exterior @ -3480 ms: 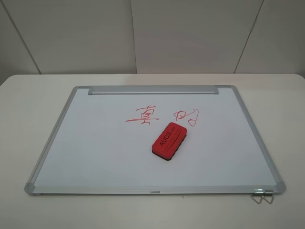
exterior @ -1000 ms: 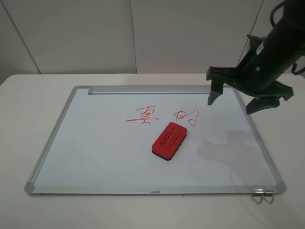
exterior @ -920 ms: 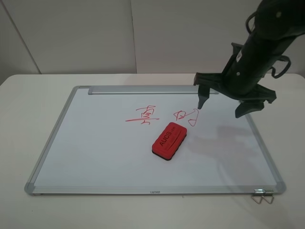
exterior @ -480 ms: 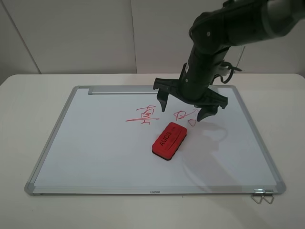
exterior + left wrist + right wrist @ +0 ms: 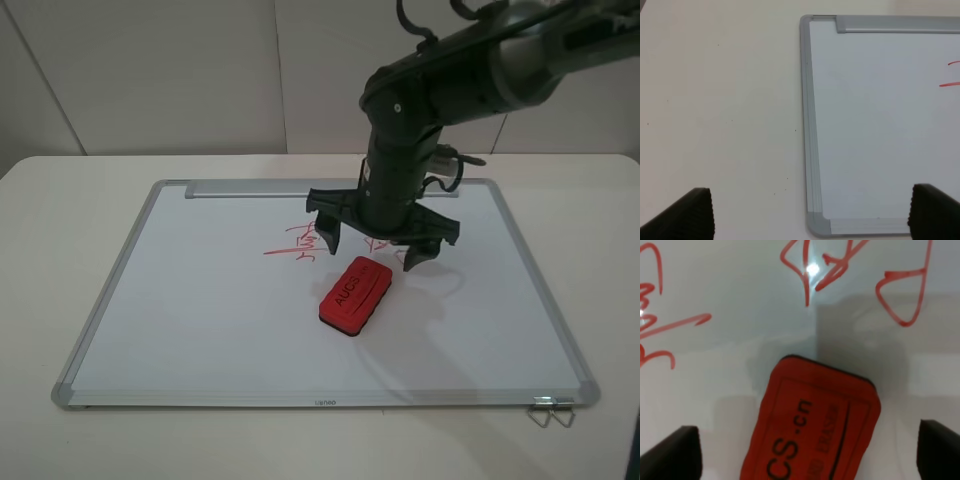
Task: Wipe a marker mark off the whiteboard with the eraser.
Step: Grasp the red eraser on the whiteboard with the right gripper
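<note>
Eraser lies flat on the whiteboard, red top up, near the middle and a bit to the right. Same spot and same angle as in all the earlier frames, not lifted. Marker mark sits just beyond the eraser's far left. It is unwiped, its strokes match the earlier frames, and a finger now partly hides it in the high view.

Right gripper is spread wide and holds nothing. Half a second ago it hung higher and further right, over the other red scribble. It has since come down and leftward, so its two fingers now flank the far end of the eraser. In the right wrist view the eraser is centred between the black fingertips, with clear board showing on both sides, so no contact. 3.5 s ago no arm was in the high view at all. One second ago the arm was out at the board's far right edge.

Left gripper has its jaws far apart and empty. It hangs over the table and one corner of the whiteboard frame, and it is not seen in the high view.

The board itself has not shifted. A metal clip stays at its near right corner.
</note>
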### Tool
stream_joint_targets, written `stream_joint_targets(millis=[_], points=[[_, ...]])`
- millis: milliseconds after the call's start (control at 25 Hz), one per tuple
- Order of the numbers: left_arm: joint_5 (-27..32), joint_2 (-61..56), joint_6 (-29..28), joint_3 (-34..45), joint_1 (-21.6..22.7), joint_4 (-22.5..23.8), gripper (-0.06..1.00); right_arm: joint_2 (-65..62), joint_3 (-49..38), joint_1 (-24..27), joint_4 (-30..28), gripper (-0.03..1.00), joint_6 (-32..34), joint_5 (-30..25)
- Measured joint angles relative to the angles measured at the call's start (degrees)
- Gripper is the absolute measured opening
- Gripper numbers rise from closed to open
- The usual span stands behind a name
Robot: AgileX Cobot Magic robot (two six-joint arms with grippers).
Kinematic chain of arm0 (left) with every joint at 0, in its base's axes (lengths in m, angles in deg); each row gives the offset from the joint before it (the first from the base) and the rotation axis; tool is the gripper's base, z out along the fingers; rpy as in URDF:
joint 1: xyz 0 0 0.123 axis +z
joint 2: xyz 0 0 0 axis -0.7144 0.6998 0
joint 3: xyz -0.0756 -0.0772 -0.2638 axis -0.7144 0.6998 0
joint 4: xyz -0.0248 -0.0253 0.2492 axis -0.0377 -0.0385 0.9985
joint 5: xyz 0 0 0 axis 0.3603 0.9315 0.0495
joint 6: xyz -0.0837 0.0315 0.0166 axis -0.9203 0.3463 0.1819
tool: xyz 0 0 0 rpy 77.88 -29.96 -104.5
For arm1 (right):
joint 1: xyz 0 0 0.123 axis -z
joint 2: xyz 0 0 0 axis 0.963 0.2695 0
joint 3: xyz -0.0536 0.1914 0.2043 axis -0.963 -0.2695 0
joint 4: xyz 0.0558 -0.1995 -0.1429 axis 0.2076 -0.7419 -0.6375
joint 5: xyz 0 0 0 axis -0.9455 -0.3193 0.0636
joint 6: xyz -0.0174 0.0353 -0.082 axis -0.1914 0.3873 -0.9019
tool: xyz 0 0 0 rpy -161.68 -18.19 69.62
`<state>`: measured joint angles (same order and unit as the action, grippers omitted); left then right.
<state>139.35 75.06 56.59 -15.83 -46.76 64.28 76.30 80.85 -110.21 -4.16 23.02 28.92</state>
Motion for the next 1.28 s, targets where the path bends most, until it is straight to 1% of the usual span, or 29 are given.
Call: stream_joint_targets(millis=[240,360,520,760,1160,1280], points=[[0.0,0.0,0.0,0.0,0.0,0.0,0.77,2.03,-0.24,-0.23,-0.16,0.77,1.88,0.16],[0.0,0.0,0.0,0.0,0.0,0.0,0.77,2.26,-1.12,-0.23,-0.16,0.77,2.91,1.51],[0.0,0.0,0.0,0.0,0.0,0.0,0.77,2.9,-1.25,-0.23,0.31,0.77,3.13,2.21],[0.0,0.0,0.0,0.0,0.0,0.0,0.77,3.81,-1.32,-0.23,2.52,0.77,3.31,3.79],[0.0,0.0,0.0,0.0,0.0,0.0,0.77,4.34,-1.32,-1.34,3.23,0.76,3.66,3.85],[0.0,0.0,0.0,0.0,0.0,0.0,0.77,4.62,-1.32,-1.57,3.74,0.73,3.73,3.8]])
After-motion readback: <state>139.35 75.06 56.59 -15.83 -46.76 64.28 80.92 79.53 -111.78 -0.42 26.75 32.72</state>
